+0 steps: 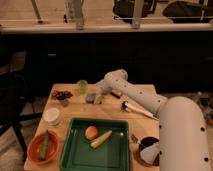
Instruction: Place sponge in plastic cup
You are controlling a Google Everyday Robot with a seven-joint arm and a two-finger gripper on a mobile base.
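The blue-grey sponge lies flat on the wooden table, in its far middle part. The yellow-green plastic cup stands upright just behind and left of it. My gripper hangs down from the white arm, low at the sponge's right edge. Whether it touches the sponge does not show. The cup stands apart from the gripper.
A clear bowl of dark red bits stands left of the sponge, with a white round container nearer. A green tray holds an orange fruit and a yellow piece. An orange bowl, a utensil and a dark bowl are also there.
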